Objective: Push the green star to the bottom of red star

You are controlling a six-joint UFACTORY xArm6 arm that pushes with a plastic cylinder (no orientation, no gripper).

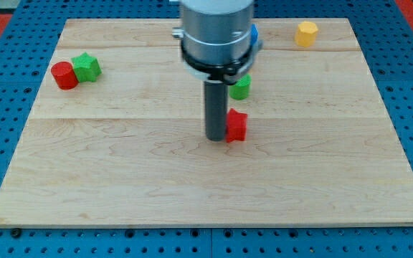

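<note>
The green star (87, 67) lies near the board's left edge, touching a red cylinder (64, 75) on its left. The red star (236, 126) lies near the middle of the board. My tip (216, 138) rests on the board right against the red star's left side, far to the right of the green star. The rod and the arm's grey housing rise above it toward the view's top.
A green block (241, 88), partly hidden by the arm, sits just above the red star. A blue block (254, 32) peeks out behind the arm at the top. A yellow hexagon (306, 33) lies at the top right. The wooden board (120, 179) sits on a blue pegboard.
</note>
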